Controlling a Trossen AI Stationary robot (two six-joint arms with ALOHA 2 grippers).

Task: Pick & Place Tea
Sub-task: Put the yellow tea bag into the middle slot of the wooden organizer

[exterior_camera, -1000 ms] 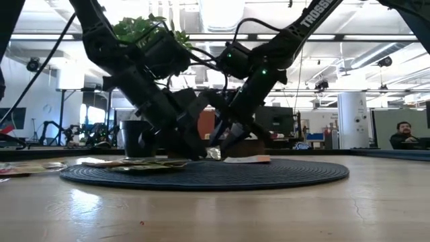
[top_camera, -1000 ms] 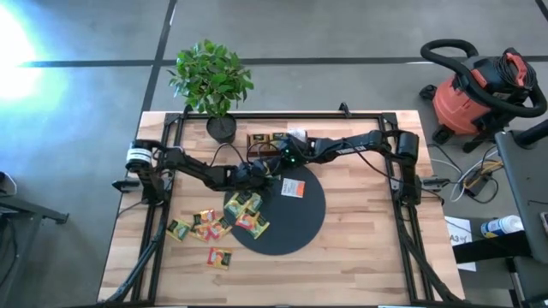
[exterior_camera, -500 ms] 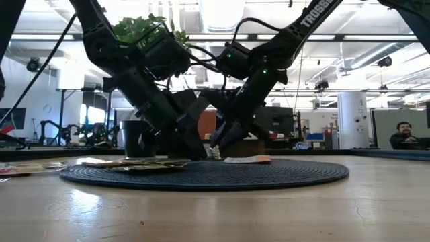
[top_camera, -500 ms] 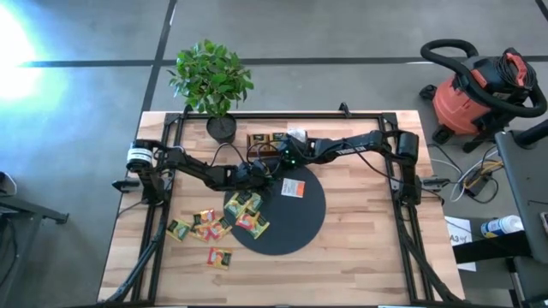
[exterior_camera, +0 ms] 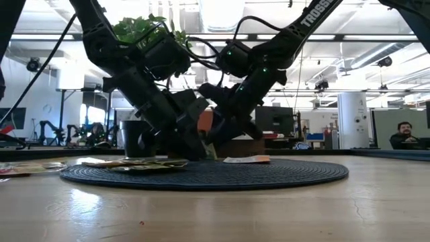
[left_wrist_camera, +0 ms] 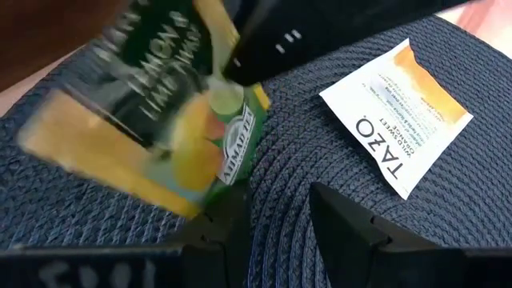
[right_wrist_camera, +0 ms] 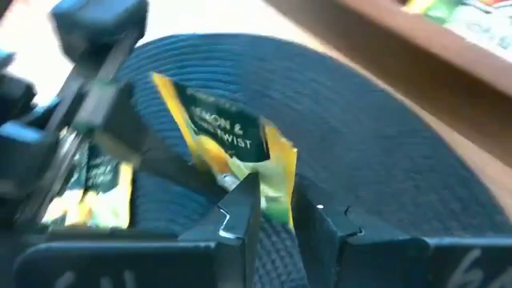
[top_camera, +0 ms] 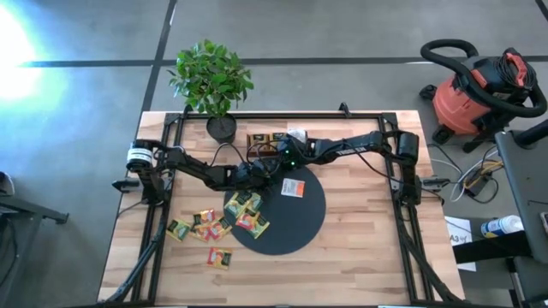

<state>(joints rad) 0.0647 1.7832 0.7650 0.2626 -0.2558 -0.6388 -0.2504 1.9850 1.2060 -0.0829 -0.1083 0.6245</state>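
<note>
Working from the left of the bench (top_camera: 360, 257), the loose sachets (top_camera: 214, 227), green, yellow and orange-red, lie in a flat cluster, some on the bare wood and some overlapping the left edge of the black disc (top_camera: 295, 224). The left tool (left_wrist_camera: 276, 200) sits low over the disc with its fingers apart; we see bare weave between them, so it grips nothing. Just beyond its fingertips the lemon sachet (left_wrist_camera: 184, 136) stands tilted on edge above the disc, and the right tool (right_wrist_camera: 284, 196) is closing on its lower edge. We judge the step in hand to be the lift of this one sachet. To do it well, we make the pinch firm on the paper edge, raise the sachet straight up until it clears the left tool, and only then swing it toward the back of the bench. We move slowly, because the two tools are close together and a thin sachet can twist or slip out. To the right, the white-and-orange sachet (top_camera: 294, 188) lies flat on the disc, apart from both tools. As for containers, the wooden tray (top_camera: 267, 139) at the back edge already holds a few sachets; we cannot tell which compartments. The plant pot (top_camera: 221, 128) to its left holds a leafy plant.
</note>
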